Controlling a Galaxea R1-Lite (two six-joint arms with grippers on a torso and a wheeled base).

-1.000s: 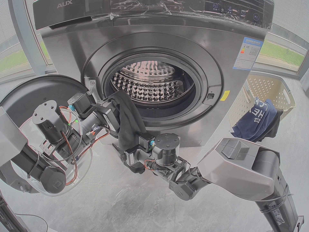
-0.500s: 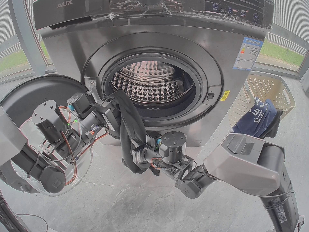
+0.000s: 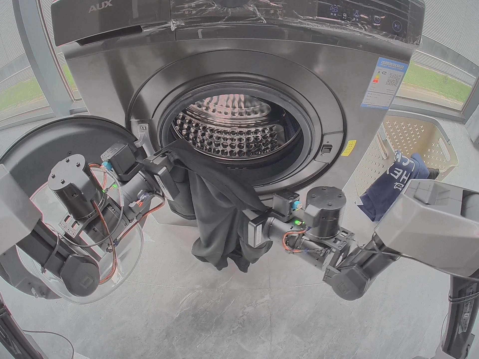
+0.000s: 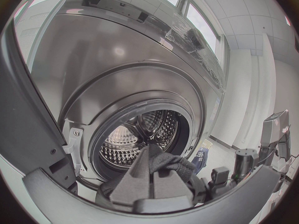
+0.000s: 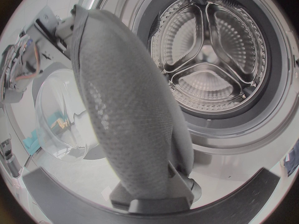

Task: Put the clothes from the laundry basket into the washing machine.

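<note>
Since my left gripper (image 3: 169,165) and right gripper (image 3: 248,214) are both pinching the black garment (image 3: 217,215), stretched across the near side of the washer (image 3: 319,76) with its tail hanging low, I'd raise both ends and push far into the drum (image 3: 232,125) before letting go.

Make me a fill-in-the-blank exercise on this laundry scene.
The left gripper and right gripper are both ____ on the dark garment.
The door of the washing machine stands ____.
Its drum is ____ of clothes.
A ____ garment hangs over the laundry basket.
Missing: shut, open, empty, blue.
</note>
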